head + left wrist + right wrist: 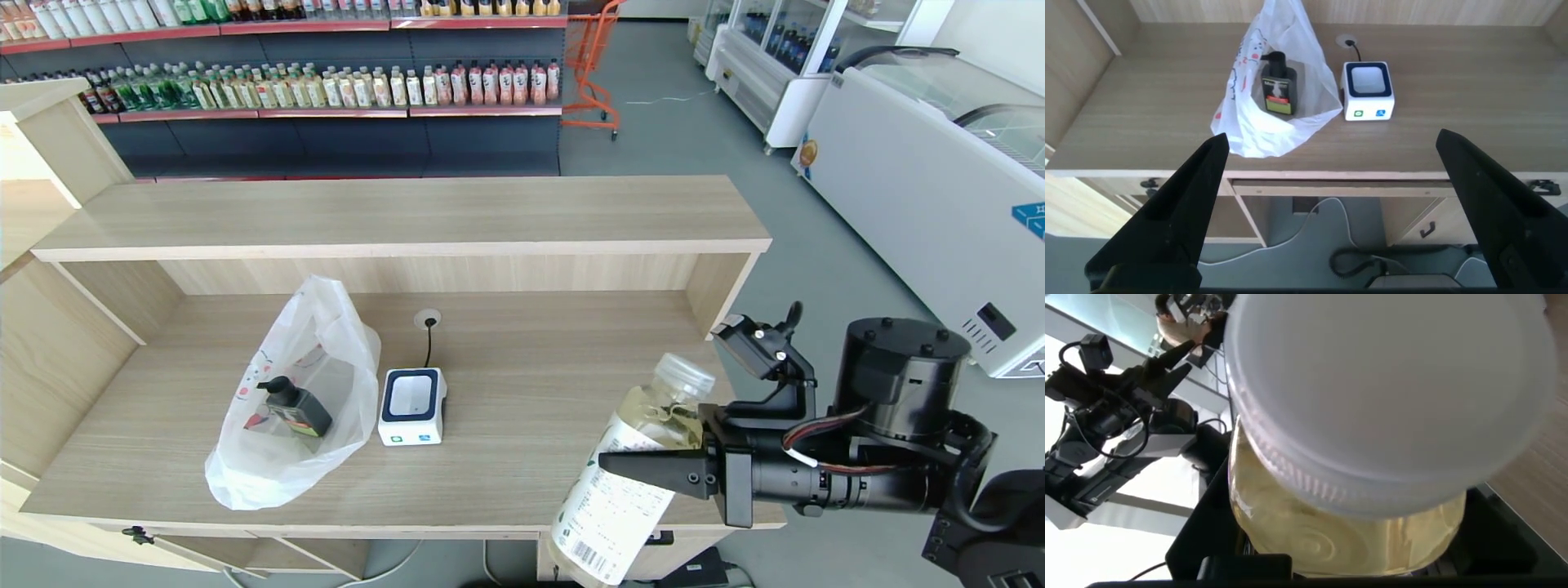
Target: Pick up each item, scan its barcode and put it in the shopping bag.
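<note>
Your right claw [633, 457] pinches the bottle [620, 500] off the tabletop's [531, 392] near right corner. Its long axis is tilted, cap up and away, barcode end down. Your left claw [1331, 143] hangs spread. The shopping bag [318, 351] lies to the left, the scanner [412, 406] just beside it and a dark pump bottle [295, 408] inside.

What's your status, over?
Right hand shut on bottle, raised at the counter's front right. Left hand open, empty. Nothing between bottle and scanner; pump bottle in bag.

Wooden counter [555, 367]. On it: shopping bag [269, 465] and barcode scanner [412, 406], just beside each other. Both left of and beyond the right gripper [624, 451].
</note>
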Tool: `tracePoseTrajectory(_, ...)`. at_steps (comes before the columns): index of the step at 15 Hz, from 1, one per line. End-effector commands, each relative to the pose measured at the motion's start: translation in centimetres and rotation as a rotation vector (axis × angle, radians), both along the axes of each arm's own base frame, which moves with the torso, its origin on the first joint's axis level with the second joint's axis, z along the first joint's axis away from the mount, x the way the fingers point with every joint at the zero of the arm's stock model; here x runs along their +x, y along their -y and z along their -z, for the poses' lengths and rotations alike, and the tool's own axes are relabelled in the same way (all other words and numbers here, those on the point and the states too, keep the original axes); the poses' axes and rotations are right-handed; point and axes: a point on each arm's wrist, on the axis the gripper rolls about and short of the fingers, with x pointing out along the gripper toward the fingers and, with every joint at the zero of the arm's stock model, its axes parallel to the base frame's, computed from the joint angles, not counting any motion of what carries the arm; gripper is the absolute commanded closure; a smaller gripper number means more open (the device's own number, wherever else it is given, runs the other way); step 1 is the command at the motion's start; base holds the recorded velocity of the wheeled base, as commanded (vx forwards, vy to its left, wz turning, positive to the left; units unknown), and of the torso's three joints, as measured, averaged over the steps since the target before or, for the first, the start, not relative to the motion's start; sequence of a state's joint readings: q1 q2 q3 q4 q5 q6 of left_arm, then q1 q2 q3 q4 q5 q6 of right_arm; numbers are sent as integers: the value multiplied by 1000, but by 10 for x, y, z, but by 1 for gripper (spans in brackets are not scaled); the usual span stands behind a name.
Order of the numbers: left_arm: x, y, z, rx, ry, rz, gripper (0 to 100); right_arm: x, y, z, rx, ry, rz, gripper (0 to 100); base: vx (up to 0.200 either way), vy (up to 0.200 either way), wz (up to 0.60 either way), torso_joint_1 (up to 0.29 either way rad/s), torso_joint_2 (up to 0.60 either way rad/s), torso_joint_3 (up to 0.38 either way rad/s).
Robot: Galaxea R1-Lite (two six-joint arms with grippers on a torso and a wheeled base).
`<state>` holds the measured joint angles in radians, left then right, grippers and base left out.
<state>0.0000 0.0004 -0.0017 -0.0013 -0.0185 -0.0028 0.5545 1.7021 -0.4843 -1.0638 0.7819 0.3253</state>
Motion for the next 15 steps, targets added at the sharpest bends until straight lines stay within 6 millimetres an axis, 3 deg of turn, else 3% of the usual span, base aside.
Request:
tracePoseTrajectory(1,0,0,0,0,1,0,0,-1,1,-2,4,7,0,100,0,0,0,0,0,0)
tracePoseTrajectory(4,0,0,0,0,1,0,0,-2,4,-7,11,35,28,100,0,0,0,0,0,0)
tracePoseTrajectory(6,0,0,0,0,1,0,0,-1,13,-19,12,173,90,100,0,0,0,0,0,0)
tracePoseTrajectory(9,0,0,0,0,1,0,0,16,70,-26,-211,626,288,100,0,0,0,0,0,0)
tracePoseTrajectory(11,0,0,0,0,1,0,0,20,88,-24,-310,756,351,100,0,0,0,0,0,0)
tracePoseTrajectory(15,0,0,0,0,1,0,0,12,92,-14,-374,831,351,100,0,0,0,0,0,0)
